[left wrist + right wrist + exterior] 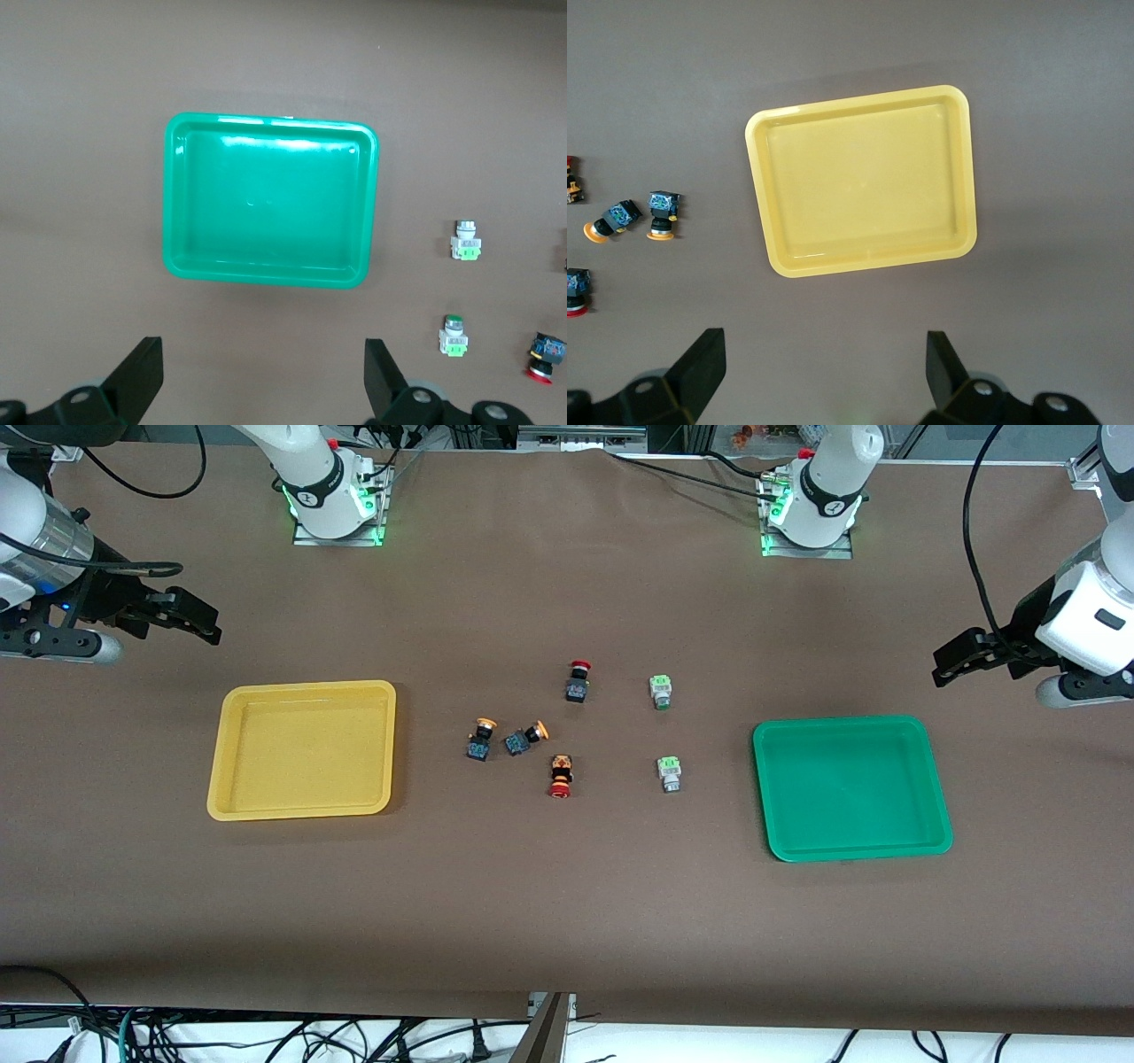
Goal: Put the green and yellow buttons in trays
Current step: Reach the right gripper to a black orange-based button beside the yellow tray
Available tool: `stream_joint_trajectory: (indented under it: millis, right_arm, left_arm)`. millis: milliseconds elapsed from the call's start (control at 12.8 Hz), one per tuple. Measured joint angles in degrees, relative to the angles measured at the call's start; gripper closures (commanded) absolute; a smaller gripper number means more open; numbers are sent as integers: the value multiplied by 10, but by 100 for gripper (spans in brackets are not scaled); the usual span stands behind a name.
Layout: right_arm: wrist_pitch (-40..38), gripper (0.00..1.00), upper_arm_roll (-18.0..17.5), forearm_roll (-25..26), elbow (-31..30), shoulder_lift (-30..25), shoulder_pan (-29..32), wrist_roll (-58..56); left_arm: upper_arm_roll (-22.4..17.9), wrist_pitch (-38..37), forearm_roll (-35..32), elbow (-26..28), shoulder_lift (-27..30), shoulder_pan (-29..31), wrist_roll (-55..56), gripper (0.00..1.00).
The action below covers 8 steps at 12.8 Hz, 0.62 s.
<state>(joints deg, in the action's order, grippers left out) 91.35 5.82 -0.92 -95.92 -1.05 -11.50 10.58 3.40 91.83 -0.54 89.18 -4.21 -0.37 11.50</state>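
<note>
The yellow tray (pixel 301 691) lies empty toward the right arm's end of the table, and the green tray (pixel 850 731) lies empty toward the left arm's end. Two yellow buttons (pixel 481 740) (pixel 525 738) lie side by side near the table's middle. Two green buttons (pixel 660 691) (pixel 670 774) lie nearer the green tray. My right gripper (pixel 208 624) is open and empty over bare table beside the yellow tray (pixel 862 181). My left gripper (pixel 952 657) is open and empty over bare table beside the green tray (pixel 270 199). Both arms wait.
Two red-capped buttons (pixel 578 680) (pixel 560 777) lie among the others, one farther from the front camera, one nearer. The arm bases (pixel 332 496) (pixel 811 509) stand along the table's edge farthest from the front camera.
</note>
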Motion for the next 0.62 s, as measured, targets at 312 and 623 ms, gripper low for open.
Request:
stream_joint_trajectory:
  millis: [312, 623]
  right_arm:
    - [6, 0, -2, 0, 0, 5, -2, -1]
    - [67, 0, -12, -25, -7, 81, -43, 36]
  left_arm:
    - [0, -15, 0, -9, -7, 0, -2, 0]
    - [-2, -18, 0, -15, -13, 0, -4, 0]
